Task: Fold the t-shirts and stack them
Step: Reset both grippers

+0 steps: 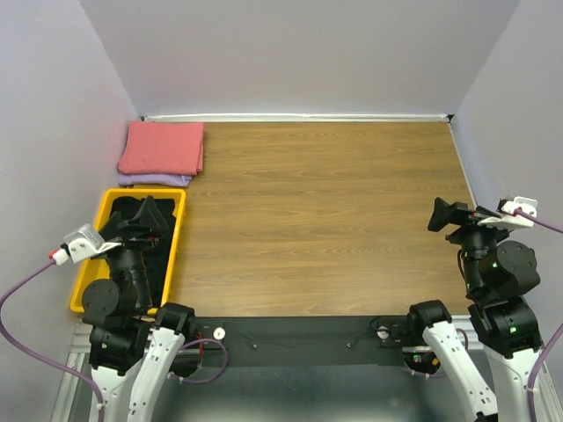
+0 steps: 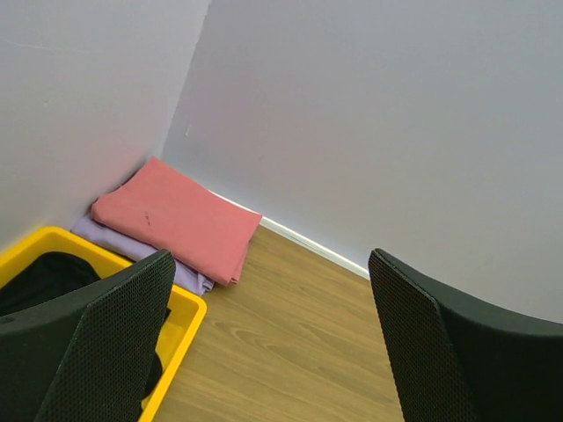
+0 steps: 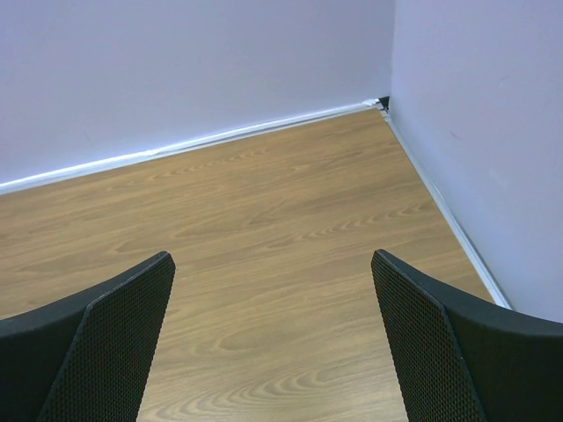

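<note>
A folded salmon-pink t-shirt [image 1: 161, 147] [image 2: 176, 220] lies on top of a folded lavender t-shirt [image 1: 155, 179] [image 2: 123, 242] in the far left corner of the table. Black t-shirts [image 1: 163, 262] [image 2: 44, 277] lie bunched inside the yellow bin [image 1: 179, 242] [image 2: 180, 338]. My left gripper [image 1: 148, 215] [image 2: 271, 290] hangs open above the bin's far right part, with nothing between its fingers. At the right edge of the table my right gripper [image 1: 440, 215] [image 3: 273, 281] is open and empty above bare wood.
The wooden table [image 1: 325, 211] is closed in by pale walls at the back and on both sides. The yellow bin stands against the left wall, just in front of the folded stack.
</note>
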Controlling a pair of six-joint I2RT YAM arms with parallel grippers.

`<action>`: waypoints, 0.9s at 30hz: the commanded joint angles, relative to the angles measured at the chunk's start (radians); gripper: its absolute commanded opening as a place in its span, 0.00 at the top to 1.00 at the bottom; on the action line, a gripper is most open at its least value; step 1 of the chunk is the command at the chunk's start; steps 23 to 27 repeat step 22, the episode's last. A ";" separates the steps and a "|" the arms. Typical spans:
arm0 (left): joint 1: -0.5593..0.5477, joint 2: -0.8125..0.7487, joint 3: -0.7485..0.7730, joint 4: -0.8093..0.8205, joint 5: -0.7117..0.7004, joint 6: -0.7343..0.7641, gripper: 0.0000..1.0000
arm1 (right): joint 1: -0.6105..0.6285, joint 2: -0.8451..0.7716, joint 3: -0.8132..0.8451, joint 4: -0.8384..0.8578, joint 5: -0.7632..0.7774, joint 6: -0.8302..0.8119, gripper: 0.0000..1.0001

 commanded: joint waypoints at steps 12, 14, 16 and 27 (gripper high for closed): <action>0.000 0.040 0.019 0.027 0.011 -0.049 0.01 | 0.004 -0.017 0.005 0.027 -0.088 -0.016 0.00; 0.000 0.048 0.013 0.036 0.009 -0.046 0.01 | 0.003 -0.012 0.006 0.033 -0.088 -0.013 0.00; 0.000 0.054 0.001 0.047 0.009 -0.043 0.01 | 0.003 -0.003 0.009 0.036 -0.086 -0.018 0.00; 0.000 0.066 -0.027 0.075 0.023 -0.052 0.02 | 0.003 0.018 0.008 0.046 -0.102 -0.026 0.00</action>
